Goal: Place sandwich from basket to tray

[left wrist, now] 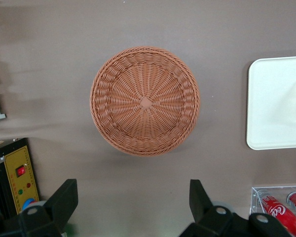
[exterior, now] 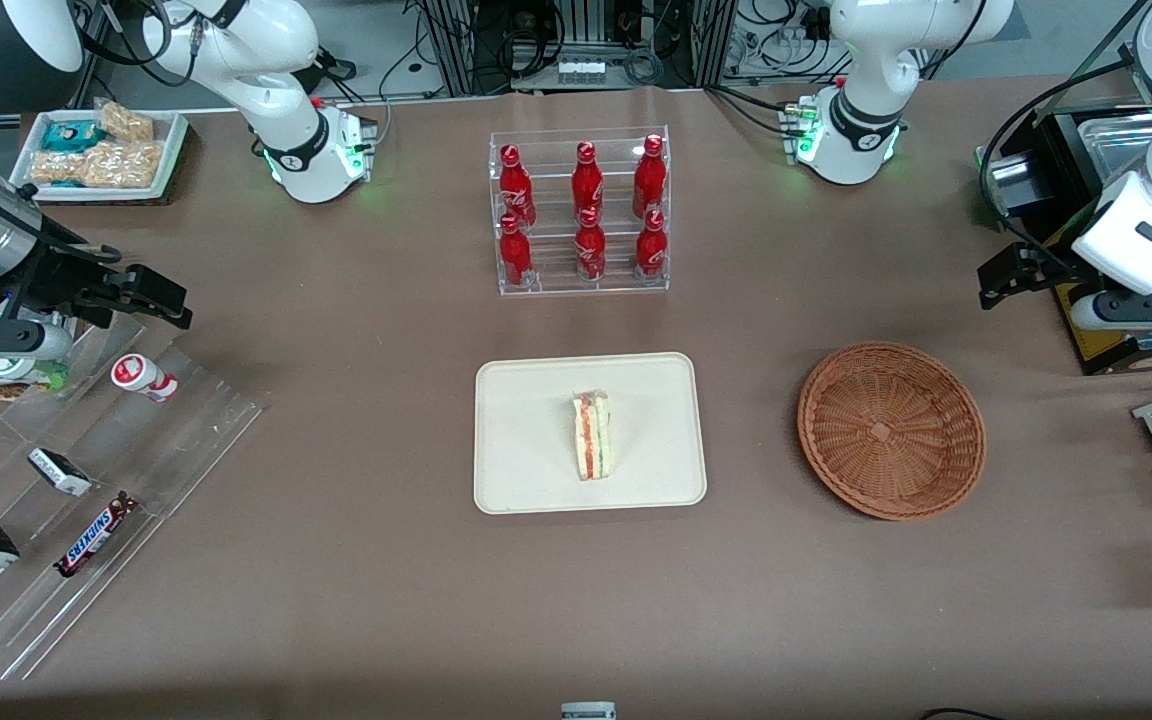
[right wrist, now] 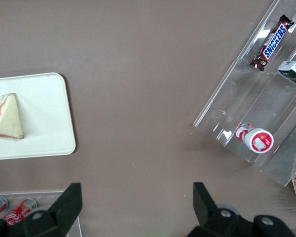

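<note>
The sandwich (exterior: 592, 436) lies on the tray (exterior: 526, 400), near its middle; the basket (exterior: 891, 430) sits well apart from it, toward my end of the table; my gripper (left wrist: 133, 207) hangs above the basket, fingers spread wide, holding nothing.

Woven wicker basket (exterior: 891, 430) — matt tray (exterior: 526, 440)
</note>
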`<state>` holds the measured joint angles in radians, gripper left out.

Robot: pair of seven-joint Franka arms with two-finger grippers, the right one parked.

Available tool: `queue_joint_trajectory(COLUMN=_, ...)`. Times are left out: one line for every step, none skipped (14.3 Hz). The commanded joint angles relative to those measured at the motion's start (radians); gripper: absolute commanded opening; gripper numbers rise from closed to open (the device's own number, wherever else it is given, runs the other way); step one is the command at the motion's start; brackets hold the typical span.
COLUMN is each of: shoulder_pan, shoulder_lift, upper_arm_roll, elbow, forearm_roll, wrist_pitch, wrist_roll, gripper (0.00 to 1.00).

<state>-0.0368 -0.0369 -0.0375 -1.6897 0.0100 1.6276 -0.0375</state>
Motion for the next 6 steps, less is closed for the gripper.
queue_joint_trajectory(shoulder_pan=0.011, shoulder_lift=-0.009, upper_arm_roll=-0.013, elbow=-0.007, forearm_roll=-0.025, wrist_pitch=0.008, wrist_roll=0.038, gripper=1.0)
queue_joint_trajectory(shoulder_pan=0.011, shoulder_lift=-0.006, upper_arm_roll=-0.013, elbow=-0.008, forearm_roll=-0.025, wrist_pitch=0.009, wrist_roll=0.038, gripper=1.0)
queue_joint_trajectory(shoulder_pan=0.011, shoulder_lift=-0.001, upper_arm_roll=-0.013, elbow=-0.005, forearm_roll=-0.027, wrist_pitch=0.012, wrist_roll=0.038, gripper=1.0)
queue_joint_trajectory(shoulder_pan=0.011, shoulder_lift=0.002, upper_arm_roll=-0.013, elbow=-0.008, forearm_roll=-0.027, wrist_pitch=0.014, wrist_roll=0.038, gripper=1.0)
queue_joint_trajectory(shoulder_pan=0.009, shoulder_lift=0.002, upper_arm_roll=-0.013, elbow=-0.011, forearm_roll=-0.027, wrist_pitch=0.014, wrist_roll=0.038, gripper=1.0)
queue_joint_trajectory(shoulder_pan=0.009, shoulder_lift=0.003, upper_arm_roll=-0.013, elbow=-0.013, forearm_roll=-0.025, wrist_pitch=0.015, wrist_roll=0.038, gripper=1.0)
